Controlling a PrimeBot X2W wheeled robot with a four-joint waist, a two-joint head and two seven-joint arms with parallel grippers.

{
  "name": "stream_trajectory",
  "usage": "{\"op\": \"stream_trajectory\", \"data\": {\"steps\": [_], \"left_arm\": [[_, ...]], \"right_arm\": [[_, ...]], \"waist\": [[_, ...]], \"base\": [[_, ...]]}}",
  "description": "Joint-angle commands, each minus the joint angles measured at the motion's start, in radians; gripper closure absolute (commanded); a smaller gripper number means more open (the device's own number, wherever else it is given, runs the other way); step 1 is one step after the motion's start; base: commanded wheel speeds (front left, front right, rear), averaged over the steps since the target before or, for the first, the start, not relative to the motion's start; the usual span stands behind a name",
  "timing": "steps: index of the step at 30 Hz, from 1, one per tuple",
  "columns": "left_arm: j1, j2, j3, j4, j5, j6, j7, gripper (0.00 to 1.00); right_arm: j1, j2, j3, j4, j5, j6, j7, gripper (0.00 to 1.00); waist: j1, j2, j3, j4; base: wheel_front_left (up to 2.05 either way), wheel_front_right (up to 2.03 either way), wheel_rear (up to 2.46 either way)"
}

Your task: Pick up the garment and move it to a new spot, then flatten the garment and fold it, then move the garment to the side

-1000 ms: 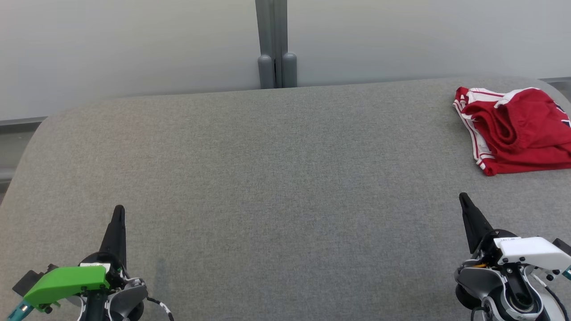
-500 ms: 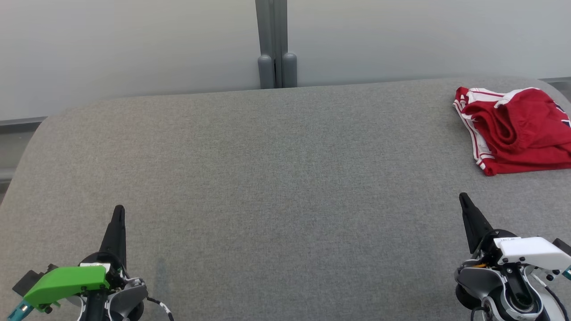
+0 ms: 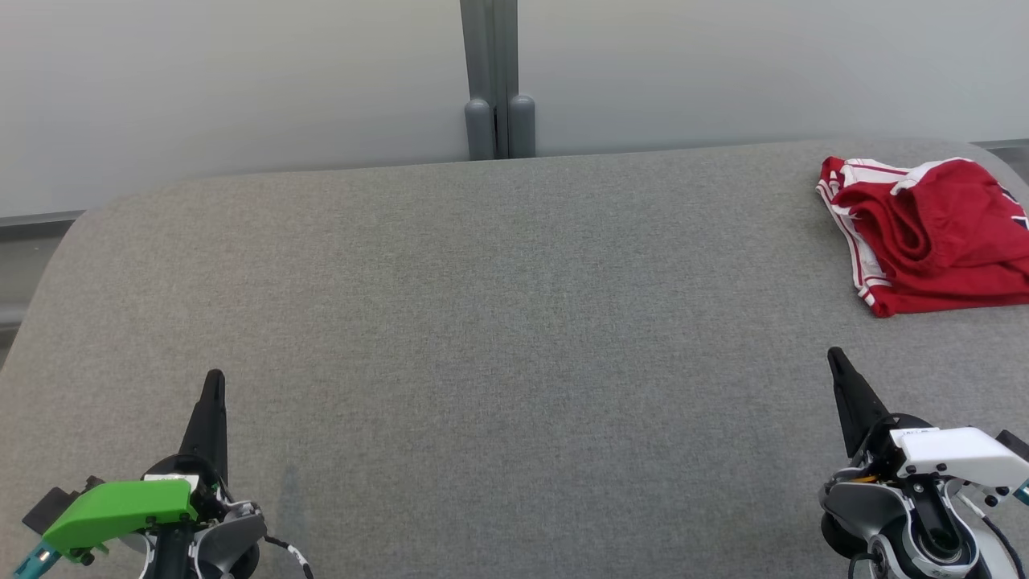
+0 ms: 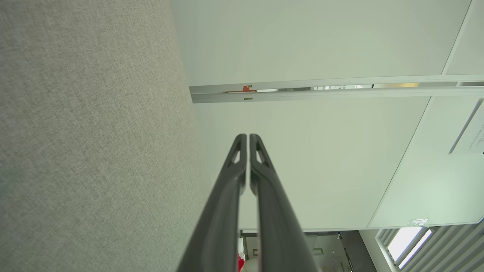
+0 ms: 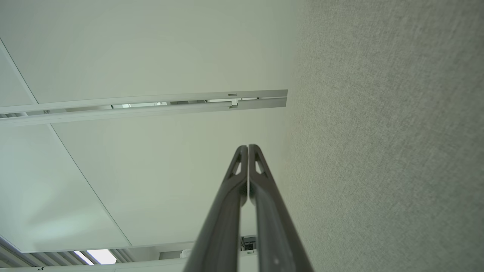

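My garment [image 3: 924, 233] is folded at the table's [image 3: 482, 322] far right corner, striped edge facing left, long axis unclear; left claw [image 3: 214, 378] and right claw [image 3: 834, 355] pinched closed, empty.

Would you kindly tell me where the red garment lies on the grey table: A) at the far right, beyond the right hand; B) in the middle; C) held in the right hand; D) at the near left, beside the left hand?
A: the garment lies folded at the far right of the table, beyond the shut right hand and apart from it.
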Motion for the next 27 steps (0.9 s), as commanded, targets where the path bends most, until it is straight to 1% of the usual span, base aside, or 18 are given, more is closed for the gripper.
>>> {"op": "stream_trajectory", "data": {"steps": [1, 27], "left_arm": [[-0.010, 0.007, 0.003, -0.002, -0.001, -0.004, 0.003, 1.00], [-0.010, 0.007, 0.002, -0.002, -0.001, -0.004, 0.003, 1.00]], "right_arm": [[-0.007, 0.000, -0.002, 0.002, -0.003, 0.000, 0.007, 1.00], [-0.007, 0.001, -0.004, 0.002, -0.004, 0.000, 0.006, 1.00]], "waist": [[0.0000, -0.0001, 0.000, 0.000], [0.0000, -0.0001, 0.000, 0.000]], "base": [[0.00, 0.00, 0.00], [0.00, 0.00, 0.00]]}}
